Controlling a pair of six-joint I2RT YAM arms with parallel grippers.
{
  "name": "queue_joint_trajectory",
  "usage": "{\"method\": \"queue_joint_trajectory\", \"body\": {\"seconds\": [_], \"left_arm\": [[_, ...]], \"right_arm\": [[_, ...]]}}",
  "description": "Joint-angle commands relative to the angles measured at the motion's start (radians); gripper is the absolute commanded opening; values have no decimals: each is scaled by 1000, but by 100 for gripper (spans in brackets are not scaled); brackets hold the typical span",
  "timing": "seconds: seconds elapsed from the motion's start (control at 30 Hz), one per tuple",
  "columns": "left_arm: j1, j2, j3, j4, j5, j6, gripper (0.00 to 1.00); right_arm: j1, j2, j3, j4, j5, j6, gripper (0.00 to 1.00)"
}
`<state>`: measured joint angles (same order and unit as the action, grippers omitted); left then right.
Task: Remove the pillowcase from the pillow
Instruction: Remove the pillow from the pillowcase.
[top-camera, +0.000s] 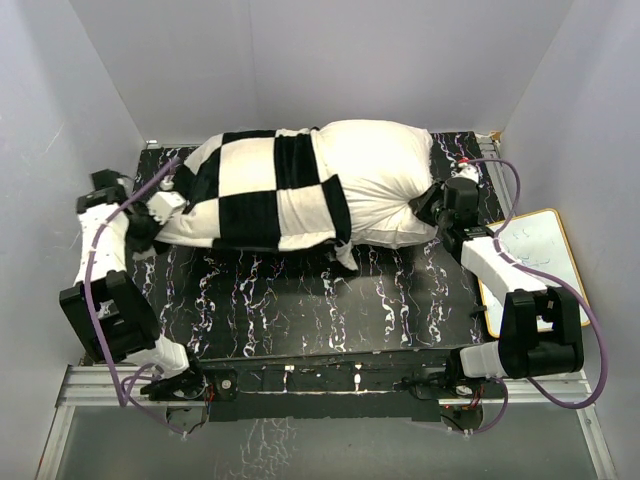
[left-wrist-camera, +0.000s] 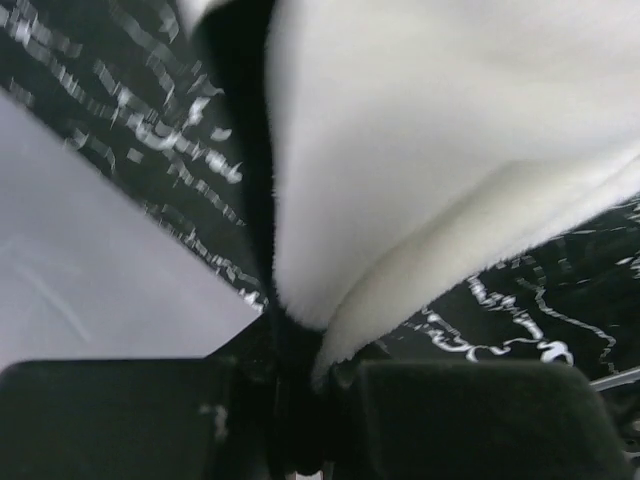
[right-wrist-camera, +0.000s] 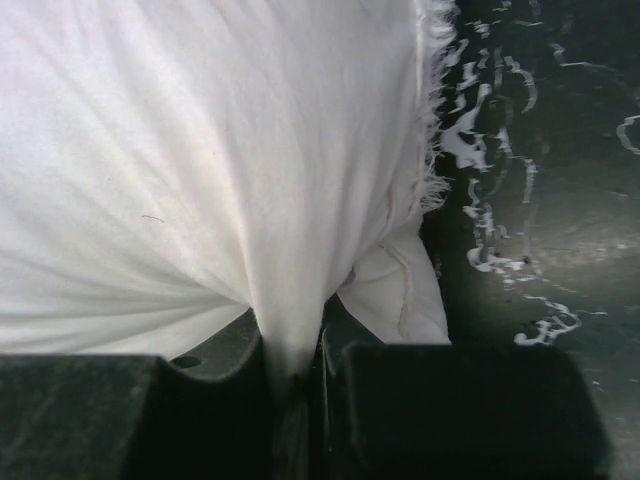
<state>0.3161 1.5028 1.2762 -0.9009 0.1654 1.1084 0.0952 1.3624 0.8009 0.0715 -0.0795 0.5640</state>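
You see the pillow (top-camera: 385, 175) lying left to right across the far half of the table (top-camera: 300, 300), plump and off-white, its right half bare. The pillowcase (top-camera: 250, 190), plush with big black-and-white squares, covers only the left half. Its open edge crosses the pillow's middle, and a loose flap hangs at the near side. At the right end the pillow's plain fabric gathers into a tight fold beside a frayed seam.

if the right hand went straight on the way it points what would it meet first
The pillow: the right hand is shut on a pinch of its off-white fabric and points into its bulk, so it would likely just press deeper into the pillow.
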Motion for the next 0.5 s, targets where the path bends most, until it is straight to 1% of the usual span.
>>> {"method": "queue_joint_trajectory", "body": {"seconds": [0.0,0.1,0.13,0.17,0.27,0.3,0.37,0.47], "left_arm": [[217,16,70,50,-20,179,0],[361,46,62,105,-20,270,0],[386,55,59,131,-25,294,0],[435,68,54,158,-31,316,0],[528,107,54,248,-47,373,0],[554,118,54,283,-49,395,0],[592,135,69,303,-42,417,0],[602,133,87,252,-6,409,0]], "right_arm": [[-78,-19,57,-56,365,-102,8],[-82,-12,66,-57,420,-135,9],[-89,-7,70,-58,434,-139,9],[-117,0,74,-60,431,-135,9],[-221,8,82,-67,348,-74,9],[-252,10,90,-67,325,-59,9],[-266,14,121,-72,322,-59,9],[-266,23,173,-80,313,-69,9]]}}
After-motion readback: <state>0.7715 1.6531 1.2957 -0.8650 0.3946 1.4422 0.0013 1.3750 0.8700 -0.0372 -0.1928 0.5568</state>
